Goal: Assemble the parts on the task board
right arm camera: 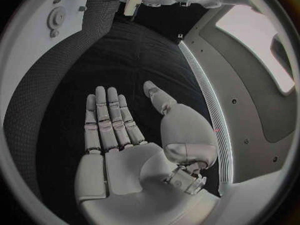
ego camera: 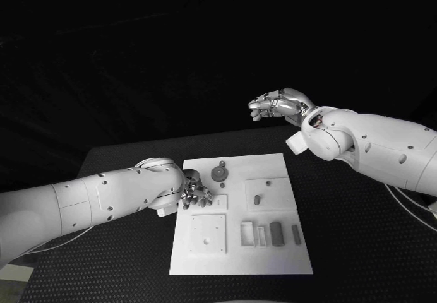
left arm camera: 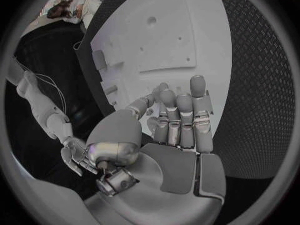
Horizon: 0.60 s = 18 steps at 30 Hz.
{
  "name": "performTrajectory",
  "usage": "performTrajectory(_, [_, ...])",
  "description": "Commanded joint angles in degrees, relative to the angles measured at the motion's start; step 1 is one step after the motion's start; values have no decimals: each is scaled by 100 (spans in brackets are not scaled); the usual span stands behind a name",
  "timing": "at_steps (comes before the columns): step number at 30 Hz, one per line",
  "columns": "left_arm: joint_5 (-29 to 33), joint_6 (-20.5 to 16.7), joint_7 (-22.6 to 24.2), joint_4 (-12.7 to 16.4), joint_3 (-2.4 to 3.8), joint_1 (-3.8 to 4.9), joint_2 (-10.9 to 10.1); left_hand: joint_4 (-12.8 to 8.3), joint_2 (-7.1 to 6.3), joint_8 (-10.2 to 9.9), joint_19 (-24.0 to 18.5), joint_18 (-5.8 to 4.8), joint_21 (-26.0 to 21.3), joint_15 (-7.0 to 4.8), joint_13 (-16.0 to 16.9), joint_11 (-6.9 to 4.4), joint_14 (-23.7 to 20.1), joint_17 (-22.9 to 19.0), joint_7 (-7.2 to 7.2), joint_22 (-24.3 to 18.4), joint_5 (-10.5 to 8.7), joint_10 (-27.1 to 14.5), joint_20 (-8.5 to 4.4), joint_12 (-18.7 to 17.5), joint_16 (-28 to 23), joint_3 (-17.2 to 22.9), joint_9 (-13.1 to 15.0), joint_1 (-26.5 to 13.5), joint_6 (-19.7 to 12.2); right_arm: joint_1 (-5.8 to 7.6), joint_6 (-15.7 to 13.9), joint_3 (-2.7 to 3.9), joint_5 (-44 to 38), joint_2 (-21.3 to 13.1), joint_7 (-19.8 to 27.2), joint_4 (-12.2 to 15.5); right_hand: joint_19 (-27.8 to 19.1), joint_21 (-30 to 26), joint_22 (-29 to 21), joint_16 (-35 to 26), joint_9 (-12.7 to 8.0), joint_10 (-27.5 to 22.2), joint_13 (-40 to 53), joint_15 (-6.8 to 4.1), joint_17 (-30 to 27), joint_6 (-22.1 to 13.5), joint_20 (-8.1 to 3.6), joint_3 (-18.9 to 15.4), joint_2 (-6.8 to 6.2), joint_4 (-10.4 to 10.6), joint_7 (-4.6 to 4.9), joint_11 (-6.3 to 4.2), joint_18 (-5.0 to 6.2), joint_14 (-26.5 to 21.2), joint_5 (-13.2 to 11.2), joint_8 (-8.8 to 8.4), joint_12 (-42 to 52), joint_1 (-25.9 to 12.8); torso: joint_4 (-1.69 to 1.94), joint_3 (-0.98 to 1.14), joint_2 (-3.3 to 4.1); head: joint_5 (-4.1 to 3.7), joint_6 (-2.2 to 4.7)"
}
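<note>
Centrally on the black table [ego camera: 109,265], lengthwise away from the robot: the white task board [ego camera: 239,252]. On its far part, a grey gear-shaped part [ego camera: 220,172] with a small round piece just beside it; to the right of that, a raised square plate [ego camera: 269,193] carrying a short grey peg. Nearer the robot, another raised square plate [ego camera: 208,233] on the left side, and to its right a row of upright rectangular parts [ego camera: 276,232], some pale, some dark grey, standing close together.

At the board's left edge, beside the gear: the left hand [ego camera: 195,192], low over the board, fingers [left arm camera: 181,110] extended side by side and slightly bent, holding nothing. In the left wrist view, fingertips above the white board surface; touching or not, cannot tell.

Well apart from the board, raised beyond the table's far right corner: the right hand [ego camera: 278,104]. In the right wrist view, palm flat, fingers [right arm camera: 109,117] straight and close together, thumb off to the side, nothing grasped, black cloth behind
</note>
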Motion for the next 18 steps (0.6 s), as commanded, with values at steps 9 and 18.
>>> performTrajectory(9, [-148,44,32,-8,0,-28,31,-1133,21,-31,21,-34,26,-15,9,-1,21,-8,-8,125,13,25,-31,-22,-20,1164,13,18,11,0,77,4,-35,-2,37,29,-8,-30,105,20,-11,-26,-14,-6,-7,30,50,-16,19,-29,150,0,37,-28,-5,31,24,28,-1,2,-2,-4,-6])
performTrajectory(18, [-397,-69,65,4,0,-38,32,-1134,19,-33,23,-34,28,-16,10,-1,24,-8,-8,125,13,28,-32,-21,-19,1169,17,17,11,0,84,4,-35,0,35,40,-8,-33,106,20,-13,-26,-18,-6,-8,30,50,-18,19,-29,150,0,38,-29,-5,31,25,28,1,2,-2,-4,-6])
